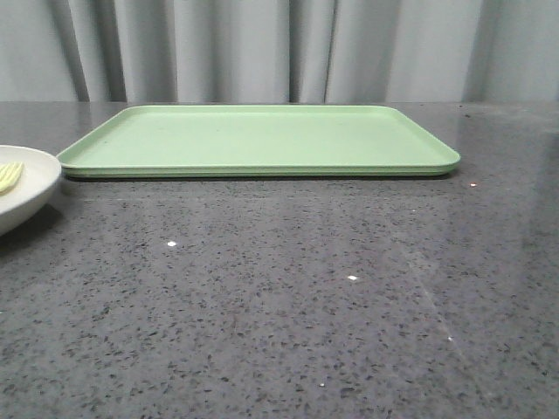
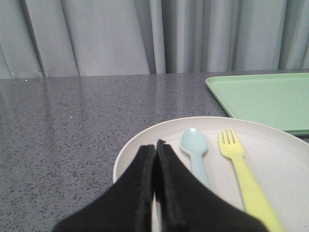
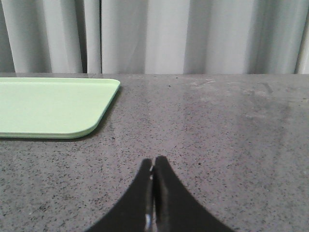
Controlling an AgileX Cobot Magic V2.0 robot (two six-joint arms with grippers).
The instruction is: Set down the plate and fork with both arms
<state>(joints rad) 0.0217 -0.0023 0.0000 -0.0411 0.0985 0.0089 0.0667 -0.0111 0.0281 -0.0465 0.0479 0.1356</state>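
The table (image 1: 288, 305) is a dark grey speckled stone-look slab with a glossy surface. Resting directly on it: the light-green tray (image 1: 262, 140), ahead and to the right of the left gripper (image 2: 155, 145), and the plate (image 2: 289, 164), directly under that gripper's fingertips.

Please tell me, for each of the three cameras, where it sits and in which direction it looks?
Front: low, looking forward over the table at the tray; no robot part shows.
Left wrist: behind the shut left end effector, over the plate holding fork and spoon.
Right wrist: behind the shut right end effector, over bare table.
All share the tray.
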